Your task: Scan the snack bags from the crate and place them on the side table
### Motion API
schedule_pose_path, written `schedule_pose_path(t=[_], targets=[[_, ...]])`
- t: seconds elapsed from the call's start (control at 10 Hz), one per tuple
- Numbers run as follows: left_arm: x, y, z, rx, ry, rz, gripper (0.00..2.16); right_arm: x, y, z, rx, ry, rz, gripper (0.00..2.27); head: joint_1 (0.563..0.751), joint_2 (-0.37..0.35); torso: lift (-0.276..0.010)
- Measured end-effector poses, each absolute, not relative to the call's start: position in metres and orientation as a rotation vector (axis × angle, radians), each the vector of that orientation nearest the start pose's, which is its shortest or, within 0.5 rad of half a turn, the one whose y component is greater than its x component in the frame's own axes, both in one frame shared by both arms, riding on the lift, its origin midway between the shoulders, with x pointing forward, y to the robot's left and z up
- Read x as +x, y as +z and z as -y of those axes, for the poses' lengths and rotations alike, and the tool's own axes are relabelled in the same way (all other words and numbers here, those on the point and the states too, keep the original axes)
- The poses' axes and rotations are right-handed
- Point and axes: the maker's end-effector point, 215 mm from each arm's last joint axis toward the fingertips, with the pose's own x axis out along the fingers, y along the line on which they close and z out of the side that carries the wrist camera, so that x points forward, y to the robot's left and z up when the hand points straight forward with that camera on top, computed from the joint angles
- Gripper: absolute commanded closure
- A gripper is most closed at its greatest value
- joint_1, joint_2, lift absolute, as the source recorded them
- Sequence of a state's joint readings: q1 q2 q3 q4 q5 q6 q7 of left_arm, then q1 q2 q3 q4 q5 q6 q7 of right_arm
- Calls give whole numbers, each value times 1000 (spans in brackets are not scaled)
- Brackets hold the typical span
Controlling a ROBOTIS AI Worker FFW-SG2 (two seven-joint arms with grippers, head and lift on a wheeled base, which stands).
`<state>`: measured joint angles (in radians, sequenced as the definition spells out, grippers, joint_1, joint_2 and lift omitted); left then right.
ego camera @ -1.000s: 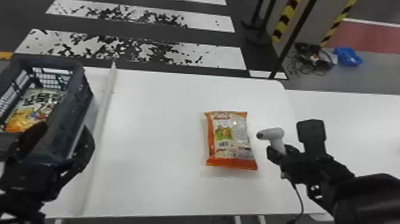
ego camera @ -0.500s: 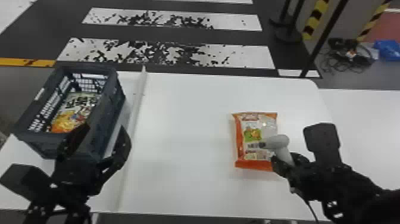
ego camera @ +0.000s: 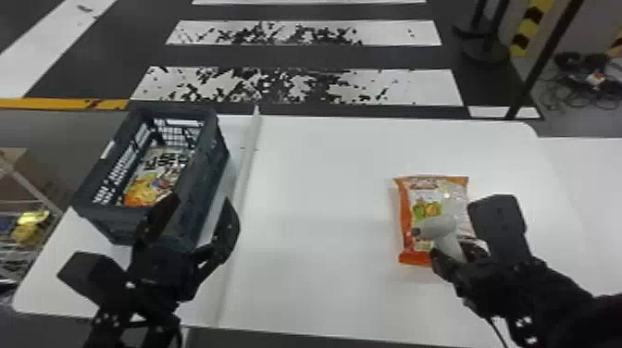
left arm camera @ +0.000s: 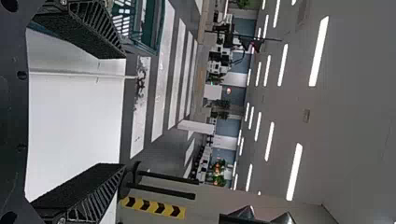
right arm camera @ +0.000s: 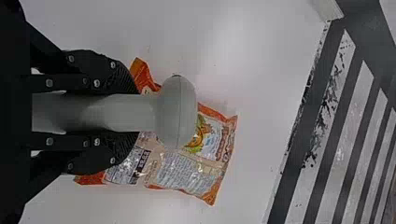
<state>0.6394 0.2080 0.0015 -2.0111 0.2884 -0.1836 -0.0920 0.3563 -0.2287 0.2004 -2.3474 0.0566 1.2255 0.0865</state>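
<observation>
White table (ego camera: 319, 185) fills the middle of the head view. At the right edge, another white surface (ego camera: 597, 185), perhaps the side table. Dark crate (ego camera: 210, 171) stands upper left, a thin pale strip (ego camera: 245, 171) beside it.

My left gripper (ego camera: 199, 203) hangs at the crate's near end, lower left, fingers wide, nothing between them. My right gripper (right arm camera: 136, 114), lower right, is closed around the scanner's handle.

Orange-edged bag (ego camera: 430, 203) lies flat right of centre, long axis running up and down the frame. It sits up and left of the right hand, easily the nearer one. Another bag (ego camera: 152, 185) lies inside the crate.

Scanner (ego camera: 437, 226) head overlaps the bag's lower half, nose toward frame left (I can't judge the gap). Next, I reckon, the nose must tip down at the code, wherever that is. The scanner itself looks the main obstacle to lifting; its cable (ego camera: 497, 331) trails lower right and could snag.
</observation>
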Motion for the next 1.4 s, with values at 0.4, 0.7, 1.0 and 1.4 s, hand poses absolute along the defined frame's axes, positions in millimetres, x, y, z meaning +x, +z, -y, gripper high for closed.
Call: schedule_pose_path(t=[0.4, 0.7, 1.0, 1.4], targets=[[397, -357, -235, -114, -159, -24, 36, 387, -469, 192, -281, 216, -833, 2253, 695, 63, -81], [398, -356, -235, -114, -159, -24, 36, 389, -474, 193, -290, 214, -842, 2253, 695, 61, -81], [399, -356, -235, -114, -159, -22, 36, 397, -462, 207, -285, 185, -820, 2253, 695, 41, -81], [399, -356, -236, -112, -159, -24, 36, 420, -444, 269, -237, 77, -762, 2253, 695, -40, -81]])
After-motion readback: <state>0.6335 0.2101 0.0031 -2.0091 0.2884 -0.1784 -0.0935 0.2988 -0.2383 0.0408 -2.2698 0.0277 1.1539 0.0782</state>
